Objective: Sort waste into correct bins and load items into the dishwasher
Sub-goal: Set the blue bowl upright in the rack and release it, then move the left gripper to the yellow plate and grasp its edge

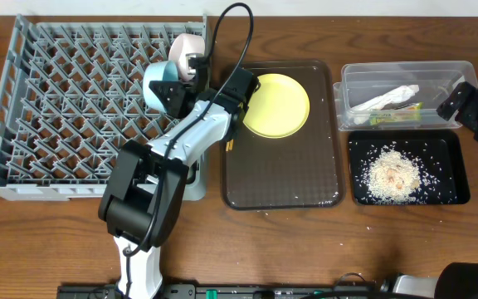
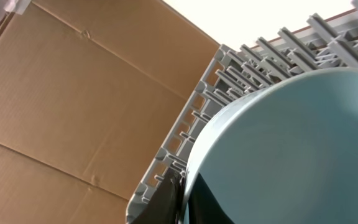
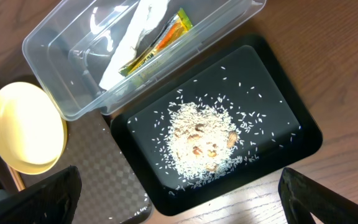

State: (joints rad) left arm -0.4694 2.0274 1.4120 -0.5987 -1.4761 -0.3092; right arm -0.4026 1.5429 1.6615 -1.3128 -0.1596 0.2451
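Fingers of left gripper (image 1: 171,90) pinch rim of light blue bowl (image 1: 156,83) over dish rack (image 1: 56,100); right gripper (image 3: 179,186) fingers spread wide near black tray (image 3: 278,106) holding rice crumbs (image 3: 201,137).

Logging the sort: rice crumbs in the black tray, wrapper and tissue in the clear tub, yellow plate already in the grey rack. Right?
One slip: the overhead view shows the yellow plate on the dark brown serving tray, not in the grey rack. The crumbs, wrapper and tissue are as you say.

Left wrist view: light blue bowl (image 2: 291,149) overfills frame, edges cropped; right pincer (image 3: 179,208) tips in view.
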